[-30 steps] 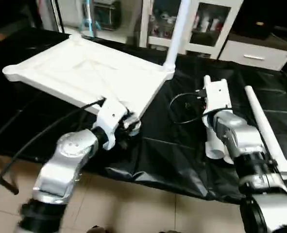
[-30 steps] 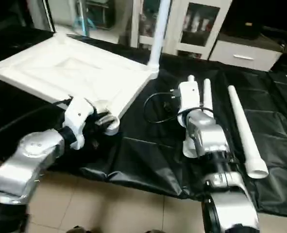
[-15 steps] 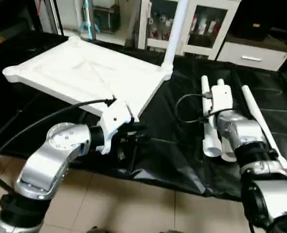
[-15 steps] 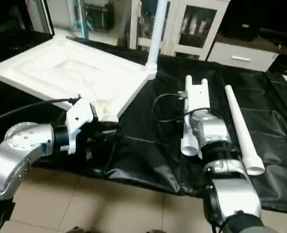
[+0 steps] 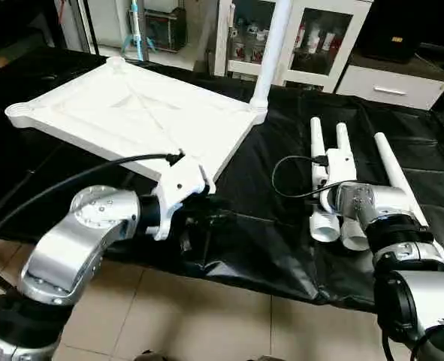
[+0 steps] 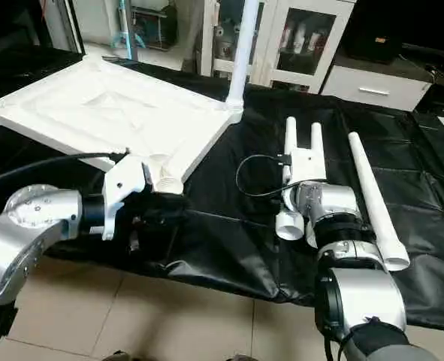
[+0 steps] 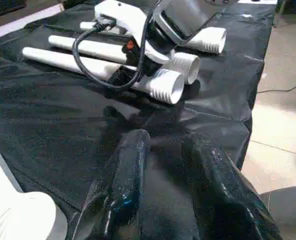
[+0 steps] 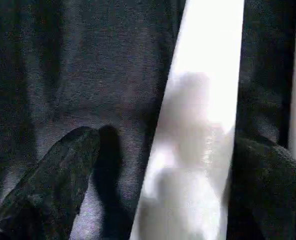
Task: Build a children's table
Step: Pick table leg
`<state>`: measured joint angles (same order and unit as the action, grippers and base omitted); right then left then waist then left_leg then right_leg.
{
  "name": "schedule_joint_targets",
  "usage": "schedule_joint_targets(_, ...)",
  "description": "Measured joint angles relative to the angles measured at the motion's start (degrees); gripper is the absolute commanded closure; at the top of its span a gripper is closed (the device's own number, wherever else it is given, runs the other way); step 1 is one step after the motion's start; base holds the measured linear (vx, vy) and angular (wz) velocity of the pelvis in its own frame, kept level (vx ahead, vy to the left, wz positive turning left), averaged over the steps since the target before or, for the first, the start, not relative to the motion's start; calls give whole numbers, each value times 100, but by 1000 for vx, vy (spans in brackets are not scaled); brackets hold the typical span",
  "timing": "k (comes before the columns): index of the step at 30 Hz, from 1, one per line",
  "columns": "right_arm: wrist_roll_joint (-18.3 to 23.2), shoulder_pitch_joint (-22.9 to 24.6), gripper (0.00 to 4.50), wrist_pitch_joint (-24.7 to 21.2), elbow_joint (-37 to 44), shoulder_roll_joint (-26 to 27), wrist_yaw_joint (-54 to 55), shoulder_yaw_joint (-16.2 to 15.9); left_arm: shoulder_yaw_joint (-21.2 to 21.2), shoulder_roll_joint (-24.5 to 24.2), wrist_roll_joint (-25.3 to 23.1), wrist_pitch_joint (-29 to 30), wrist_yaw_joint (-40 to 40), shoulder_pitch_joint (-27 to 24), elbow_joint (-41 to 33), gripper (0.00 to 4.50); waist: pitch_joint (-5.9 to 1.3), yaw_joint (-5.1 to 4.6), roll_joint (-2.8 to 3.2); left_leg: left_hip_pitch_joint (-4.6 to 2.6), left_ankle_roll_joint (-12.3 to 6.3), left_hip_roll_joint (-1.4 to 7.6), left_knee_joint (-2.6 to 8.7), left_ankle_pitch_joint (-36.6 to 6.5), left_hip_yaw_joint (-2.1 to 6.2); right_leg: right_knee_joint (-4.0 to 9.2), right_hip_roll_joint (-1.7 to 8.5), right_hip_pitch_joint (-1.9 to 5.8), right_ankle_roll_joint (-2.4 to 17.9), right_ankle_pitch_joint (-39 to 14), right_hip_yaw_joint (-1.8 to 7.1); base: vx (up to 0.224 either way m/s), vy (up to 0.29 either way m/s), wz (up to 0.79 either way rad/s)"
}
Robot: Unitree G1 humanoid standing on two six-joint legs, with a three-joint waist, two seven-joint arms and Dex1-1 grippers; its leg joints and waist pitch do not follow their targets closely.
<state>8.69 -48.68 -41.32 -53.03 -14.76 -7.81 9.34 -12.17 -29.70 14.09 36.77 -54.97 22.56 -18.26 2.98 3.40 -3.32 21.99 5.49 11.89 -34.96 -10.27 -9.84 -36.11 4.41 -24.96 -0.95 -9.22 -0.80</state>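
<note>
Left eye view, taken from the left: the table top (image 5: 135,120) lies underside up on the counter (image 5: 282,226), its ribs showing, so that legs can go into the corner sockets from above. One leg (image 5: 270,49) already stands upright in the far corner, well beyond the left tool (image 5: 206,222). That tool hangs just off the top's near corner, over the black cloth; its fingers (image 7: 125,185) are narrowly parted and hold nothing. To its right, three loose legs (image 5: 334,188) lie side by side with their wide ribbed ends toward the counter's near edge, handy for lifting. The right tool (image 8: 158,165) is down on these: its two fingers sit wide on either side of one white leg, seemingly ready to close, though contact is hard to judge. Count: one top, four legs, one fitted and three loose.
</note>
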Motion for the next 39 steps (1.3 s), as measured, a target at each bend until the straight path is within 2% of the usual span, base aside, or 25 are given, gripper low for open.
schedule_joint_targets(14,94,-91,161,-80,-299,-71,-150,158,-13,-2,-2,-26,55,1,62,309,-9,1,-13,-4,1,0,-1,0,1,-1,0,5,0,0,-1,0,0,0)
schedule_joint_targets(15,98,-95,182,-74,-331,-71,-145,163,-14,-2,-2,-31,64,1,62,309,-12,1,-18,-5,1,1,-1,0,1,-1,0,5,0,0,-1,0,0,0)
schedule_joint_targets(18,119,-96,197,-61,-367,-78,-130,224,-14,-2,-2,-32,76,2,62,309,-16,3,-24,-5,1,1,-3,0,1,-1,0,6,1,1,-1,0,0,0)
schedule_joint_targets(20,169,-96,225,-50,-385,-81,-112,266,-13,-1,-1,-32,81,10,65,309,-16,5,-24,-5,1,1,-4,0,2,-1,0,6,4,2,-2,0,0,0)
schedule_joint_targets(25,303,-77,255,-31,-289,-64,-289,378,127,108,3,-40,303,232,249,309,-8,5,-12,-2,2,1,-4,1,2,-2,0,2,14,9,-3,0,0,0)
schedule_joint_targets(28,469,-32,265,-121,210,-52,-461,400,413,326,18,-44,637,473,472,309,1,8,1,2,4,1,-4,3,2,-4,0,-2,15,10,-3,0,0,0)
schedule_joint_targets(32,685,153,267,-385,1262,-85,-477,559,761,682,181,151,1070,748,659,309,-5,25,-8,2,5,1,-3,4,2,1,-2,-1,12,8,-3,0,0,0)
schedule_joint_targets(33,758,297,267,-498,1638,-84,-428,617,892,838,255,290,1240,797,714,280,-7,47,-12,4,5,1,-3,4,2,4,-1,0,12,6,-3,0,0,0)
schedule_joint_targets(35,852,510,267,-610,2068,-60,-344,699,1068,1044,383,467,1465,875,797,273,-3,84,-21,6,4,1,-4,4,1,8,-1,0,12,6,-2,0,0,0)
schedule_joint_targets(37,973,925,267,-698,2856,24,-252,845,1422,1465,627,714,1846,1038,898,253,1,155,-27,8,4,1,-4,4,-1,12,-1,-2,12,6,1,0,0,0)
schedule_joint_targets(38,1020,1024,267,-697,3124,84,-258,846,1556,1584,703,756,1986,1119,939,229,2,160,-27,7,4,1,-4,4,-1,11,-1,-2,12,6,1,0,0,0)
schedule_joint_targets(39,1084,1234,267,-664,3650,122,-271,830,1721,1792,854,808,2202,1267,1035,229,4,168,-24,9,4,1,-3,4,-1,12,-1,-4,12,6,0,0,0,0)
